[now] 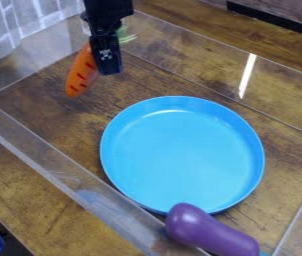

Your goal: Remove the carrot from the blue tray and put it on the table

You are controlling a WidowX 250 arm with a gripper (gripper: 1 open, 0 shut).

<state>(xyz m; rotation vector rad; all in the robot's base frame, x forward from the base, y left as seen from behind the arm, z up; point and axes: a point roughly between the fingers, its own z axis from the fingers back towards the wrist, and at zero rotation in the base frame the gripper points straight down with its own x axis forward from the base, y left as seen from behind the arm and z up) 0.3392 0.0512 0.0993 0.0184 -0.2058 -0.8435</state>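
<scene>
Lab test cell, not a home: wood-grain surface (181, 55) boxed in by clear acrylic walls (40, 150), robot arm (107, 12) overhead, toy props only, e.g. purple plastic vegetable (210, 232).

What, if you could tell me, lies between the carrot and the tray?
Only bare table: in the camera view the carrot, held in the gripper, is clear of the tray.

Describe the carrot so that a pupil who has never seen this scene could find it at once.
Start at the big round blue tray in the middle of the table. Look up and left of it, where the gripper hangs; the carrot is clamped in it, off the tray. It is small and orange with dark notches, unlike the glossy purple toy near the bottom edge.
</scene>
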